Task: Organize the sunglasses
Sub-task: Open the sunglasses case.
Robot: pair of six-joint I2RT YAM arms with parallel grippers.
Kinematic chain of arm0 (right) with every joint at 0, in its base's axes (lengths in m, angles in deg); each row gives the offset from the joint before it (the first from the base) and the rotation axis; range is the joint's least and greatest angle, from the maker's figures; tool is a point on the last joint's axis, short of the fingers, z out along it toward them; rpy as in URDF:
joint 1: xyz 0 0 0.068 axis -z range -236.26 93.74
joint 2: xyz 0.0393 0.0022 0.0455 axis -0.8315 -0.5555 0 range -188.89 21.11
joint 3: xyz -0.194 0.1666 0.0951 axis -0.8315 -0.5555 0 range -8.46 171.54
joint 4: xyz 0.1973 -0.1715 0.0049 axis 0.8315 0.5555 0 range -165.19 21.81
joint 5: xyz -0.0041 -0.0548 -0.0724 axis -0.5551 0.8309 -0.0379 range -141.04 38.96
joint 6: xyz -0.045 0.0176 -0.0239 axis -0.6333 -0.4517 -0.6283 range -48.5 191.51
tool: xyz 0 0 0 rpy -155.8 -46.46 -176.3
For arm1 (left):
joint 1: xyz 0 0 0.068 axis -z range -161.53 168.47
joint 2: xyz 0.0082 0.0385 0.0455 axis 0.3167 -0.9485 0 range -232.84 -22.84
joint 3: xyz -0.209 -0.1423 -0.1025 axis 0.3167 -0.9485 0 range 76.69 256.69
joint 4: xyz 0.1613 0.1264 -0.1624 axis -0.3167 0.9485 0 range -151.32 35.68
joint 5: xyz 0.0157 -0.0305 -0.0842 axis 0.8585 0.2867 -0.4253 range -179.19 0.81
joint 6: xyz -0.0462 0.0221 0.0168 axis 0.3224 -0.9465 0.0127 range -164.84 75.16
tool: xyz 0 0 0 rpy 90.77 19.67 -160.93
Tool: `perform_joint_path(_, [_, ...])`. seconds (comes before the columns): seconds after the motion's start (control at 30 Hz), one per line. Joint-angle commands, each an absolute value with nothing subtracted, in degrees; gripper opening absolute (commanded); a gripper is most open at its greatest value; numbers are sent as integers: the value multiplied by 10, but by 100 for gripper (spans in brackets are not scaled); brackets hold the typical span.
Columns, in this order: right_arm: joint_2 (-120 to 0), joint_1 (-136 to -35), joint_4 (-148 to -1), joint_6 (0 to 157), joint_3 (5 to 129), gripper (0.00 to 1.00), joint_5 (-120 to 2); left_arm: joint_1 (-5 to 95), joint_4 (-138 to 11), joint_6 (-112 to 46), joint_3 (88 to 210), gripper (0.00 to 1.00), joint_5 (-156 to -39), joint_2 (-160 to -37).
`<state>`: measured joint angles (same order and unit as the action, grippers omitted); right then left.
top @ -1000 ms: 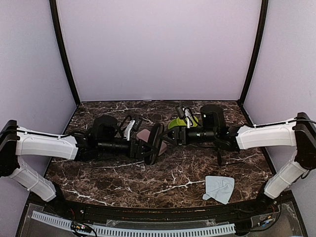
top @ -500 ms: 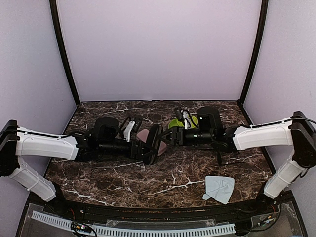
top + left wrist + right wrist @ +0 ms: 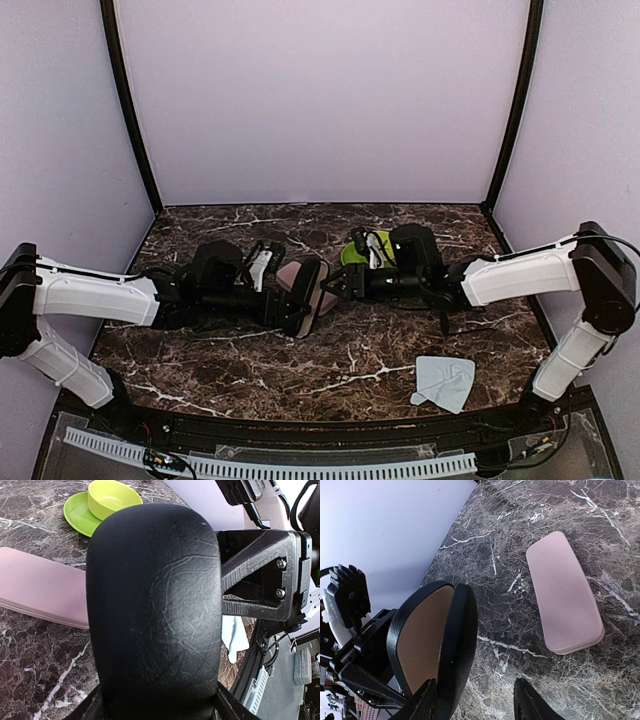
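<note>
Top view: left fingers [image 3: 290, 304] clamped on black oval case [image 3: 313, 282], counter [image 3: 350, 360] centre; right fingers [image 3: 338, 284] parted at its rim; pink case [image 3: 291, 272] just beside.
Left wrist: case shell fills frame.
Right wrist: case ajar, visible lining bare.
Sunglasses: seen in top view.
Handling, advised: left holds steady; right takes the lid edge only, opening slowly.

sunglasses [image 3: 443, 322] | thin black frame | lying on table [image 3: 300, 365], just beside right arm [image 3: 510, 278]
</note>
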<state>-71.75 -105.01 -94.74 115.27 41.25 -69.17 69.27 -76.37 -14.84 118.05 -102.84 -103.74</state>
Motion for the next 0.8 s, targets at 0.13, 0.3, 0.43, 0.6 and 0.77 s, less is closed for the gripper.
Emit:
perform_joint_path(0.13, [-747,-1039,-909,1141,394,49,-624,707,-897,-152,1173,24,-1124,-996])
perform_joint_path(0.3, [-755,-1035,-902,1134,389,48,-617,704,-924,-138,1161,25,-1143,-991])
perform_joint_path(0.43, [-757,-1031,-902,1131,382,48,-615,701,-938,-127,1155,24,-1156,-988])
perform_joint_path(0.6, [-753,-1028,-906,1125,375,48,-622,698,-935,-124,1155,24,-1162,-991])
perform_joint_path(0.77, [-708,-1013,-907,1098,346,50,-635,696,-868,-146,1168,24,-1146,-988])
